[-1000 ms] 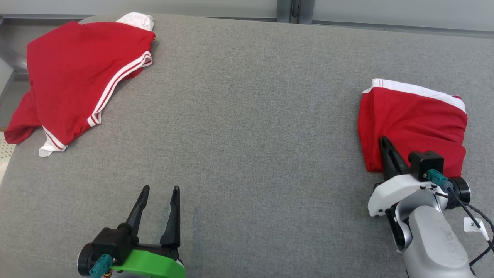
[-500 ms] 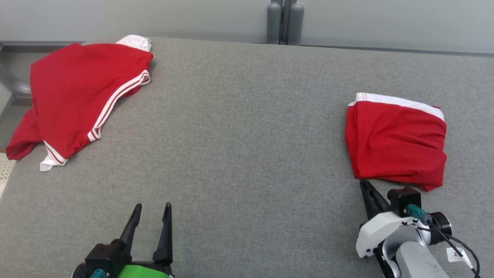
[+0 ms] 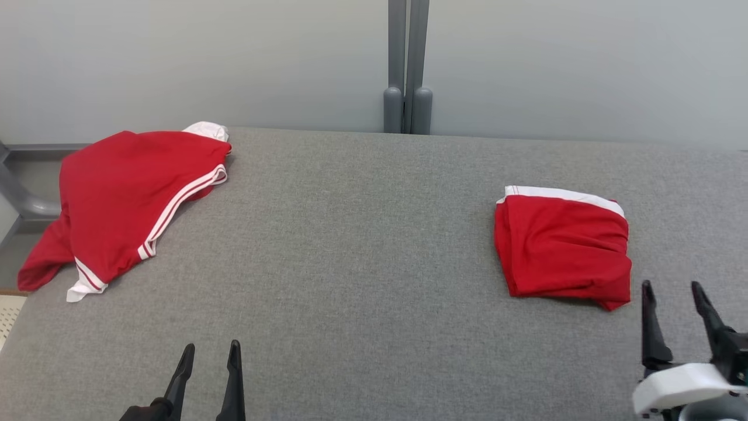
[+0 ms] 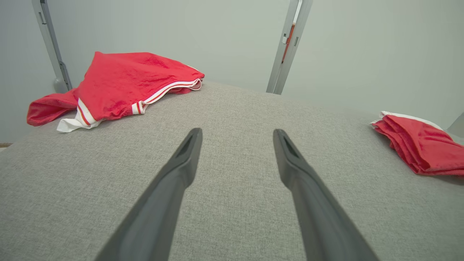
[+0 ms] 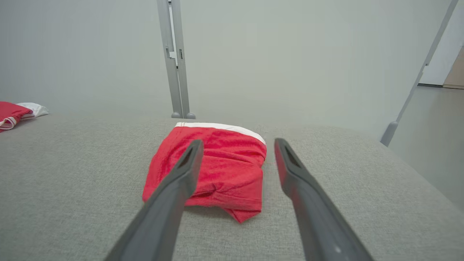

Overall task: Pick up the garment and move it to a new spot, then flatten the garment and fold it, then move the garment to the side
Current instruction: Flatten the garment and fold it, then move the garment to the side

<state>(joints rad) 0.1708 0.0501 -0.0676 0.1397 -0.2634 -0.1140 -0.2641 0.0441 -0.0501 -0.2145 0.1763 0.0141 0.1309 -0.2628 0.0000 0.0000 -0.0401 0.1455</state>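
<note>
A folded red garment (image 3: 564,248) with a white waistband lies on the right of the grey table (image 3: 362,245); it also shows as the red garment (image 5: 217,170) in the right wrist view and the red garment (image 4: 420,143) at the left wrist view's right edge. My right gripper (image 3: 672,292) stands open just below and right of it, apart from the cloth, nothing between its fingers (image 5: 181,177). At the bottom left my left gripper (image 3: 211,354) is open and empty over bare table, fingers (image 4: 185,159) spread.
A second red garment (image 3: 125,193) with white stripes lies spread at the table's far left corner, one part hanging over the left edge. A grey post (image 3: 406,64) stands behind the table against a pale wall.
The right gripper let go of the folded garment, drew back toward me and opened. The head camera tilted up, so the whole scene shifted down in view.
</note>
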